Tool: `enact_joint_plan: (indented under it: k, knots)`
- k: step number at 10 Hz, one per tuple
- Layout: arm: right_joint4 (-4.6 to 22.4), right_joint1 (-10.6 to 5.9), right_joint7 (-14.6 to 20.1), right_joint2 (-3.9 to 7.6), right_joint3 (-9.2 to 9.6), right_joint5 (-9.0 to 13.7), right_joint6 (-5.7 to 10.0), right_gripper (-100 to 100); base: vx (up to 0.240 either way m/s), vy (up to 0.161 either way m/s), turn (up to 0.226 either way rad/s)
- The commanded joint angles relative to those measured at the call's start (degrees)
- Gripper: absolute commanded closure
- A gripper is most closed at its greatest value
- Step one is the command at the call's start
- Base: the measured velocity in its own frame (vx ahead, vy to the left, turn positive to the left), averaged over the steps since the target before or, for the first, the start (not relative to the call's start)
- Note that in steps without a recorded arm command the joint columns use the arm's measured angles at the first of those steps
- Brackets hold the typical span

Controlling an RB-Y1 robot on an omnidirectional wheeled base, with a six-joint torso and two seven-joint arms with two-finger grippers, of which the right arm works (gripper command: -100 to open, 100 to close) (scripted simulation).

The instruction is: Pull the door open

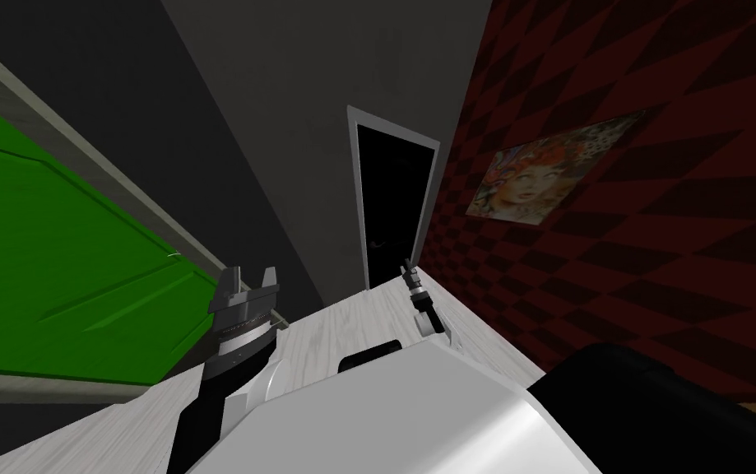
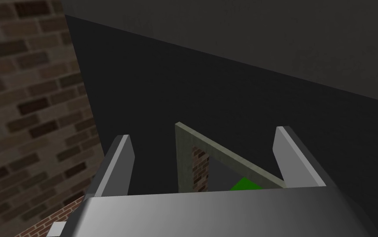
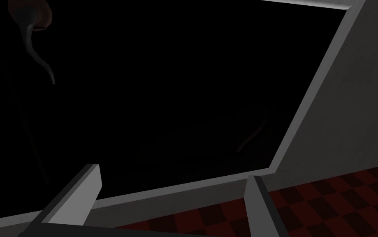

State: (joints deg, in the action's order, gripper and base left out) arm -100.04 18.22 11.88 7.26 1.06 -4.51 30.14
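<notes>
A very dark door in a light grey frame stands at the far end of the corridor. Its curved lever handle shows dimly on the dark door face. My right gripper reaches toward the door, short of it. In the right wrist view this gripper is open, empty, and well away from the handle. My left gripper is raised beside a green door on the left, and its fingers stand open with nothing between them.
A red and dark chequered wall runs along the right and carries a portrait picture. A dark grey wall lines the left. The pale floor leads to the door. A brick wall shows past the left hand.
</notes>
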Motion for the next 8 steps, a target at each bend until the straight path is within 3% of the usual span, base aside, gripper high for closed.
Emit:
enact_joint_plan:
  k: [1,7,8]
  knots:
    - [2.15,-0.8,0.61,0.59,-0.06,-0.53,0.46,-100,0.112,0.009,0.024]
    - [11.77,-4.37,2.91,3.08,-0.65,-2.28,3.0,-100,0.103,0.024,0.028]
    - [11.81,-4.37,2.91,3.08,-0.65,-2.28,3.0,-100,0.061,0.006,0.014]
